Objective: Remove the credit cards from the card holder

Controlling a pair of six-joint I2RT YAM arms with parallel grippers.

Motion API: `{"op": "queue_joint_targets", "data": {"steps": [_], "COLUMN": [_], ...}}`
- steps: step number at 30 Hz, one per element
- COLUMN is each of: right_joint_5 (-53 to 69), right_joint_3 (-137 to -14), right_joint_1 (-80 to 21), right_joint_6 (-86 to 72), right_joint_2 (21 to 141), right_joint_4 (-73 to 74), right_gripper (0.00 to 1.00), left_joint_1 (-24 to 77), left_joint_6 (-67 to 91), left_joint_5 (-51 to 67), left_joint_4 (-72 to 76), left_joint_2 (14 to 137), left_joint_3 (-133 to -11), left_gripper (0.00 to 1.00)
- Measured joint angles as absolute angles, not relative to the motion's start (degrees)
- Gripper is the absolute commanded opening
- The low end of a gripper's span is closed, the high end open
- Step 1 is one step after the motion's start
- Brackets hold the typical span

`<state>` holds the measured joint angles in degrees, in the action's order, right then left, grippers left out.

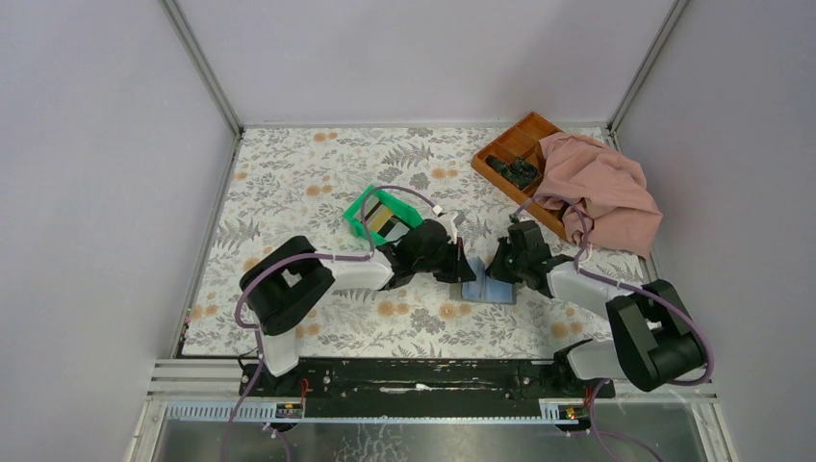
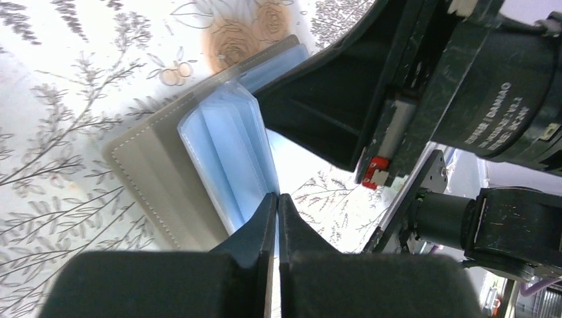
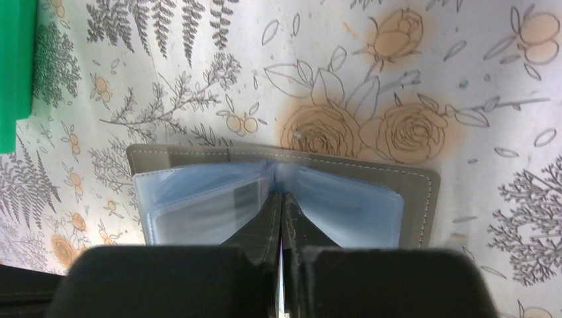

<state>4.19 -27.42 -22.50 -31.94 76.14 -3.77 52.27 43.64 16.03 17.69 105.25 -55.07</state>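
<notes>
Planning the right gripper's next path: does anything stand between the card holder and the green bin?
Yes. In the top view the left gripper and its wrist lie straight across that line, reaching the card holder from the green bin's side. Nothing else visible lies between them.

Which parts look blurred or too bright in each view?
Left wrist: the left gripper is blurred near the lens, the tablecloth washed out; the holder is sharp. Right wrist: the right gripper is soft too. Top: even light, faint shadows.
</notes>
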Motion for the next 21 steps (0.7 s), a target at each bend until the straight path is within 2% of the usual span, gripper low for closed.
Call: {"op": "queue_joint_targets", "data": {"steps": [4, 7, 9, 11, 14, 21], "right_joint_5": [4.6, 5.06, 5.23, 5.32, 5.52, 5.65], "right_joint_3": [-29.43, -29.63, -29.63, -29.63, -29.61, -29.61], "right_joint_1": [-22.48, -22.48, -22.48, -22.48, -22.48, -22.48], "right_joint_6": [-31.88, -31.88, -31.88, -31.88, -31.86, -31.88], "right_joint_2": [78.87, 79.75, 80.01, 80.18, 80.38, 80.58], "right_joint_4": [-4.49, -5.91, -6.37, -6.76, -7.11, -7.53], "right_gripper": [0.0, 0.0, 0.0, 0.0, 0.0, 0.0], "left_joint_1": [50.35, 48.56, 47.68, 46.76, 45.76, 44.91], "left_joint_6": [44.12, 44.16, 43.53, 43.09, 42.65, 43.64], "left_joint_5": [16.21, 16.56, 16.51, 16.05, 15.29, 16.86], "left_joint_4": [18.11, 17.28, 16.25, 15.35, 14.68, 16.05], "left_joint_2": [104.57, 103.96, 103.24, 101.75, 99.02, 96.6], "left_joint_3": [-52.73, -50.48, -49.54, -48.77, -48.12, -47.83], "left_gripper": [0.27, 0.52, 0.58, 0.58, 0.51, 0.22]}}
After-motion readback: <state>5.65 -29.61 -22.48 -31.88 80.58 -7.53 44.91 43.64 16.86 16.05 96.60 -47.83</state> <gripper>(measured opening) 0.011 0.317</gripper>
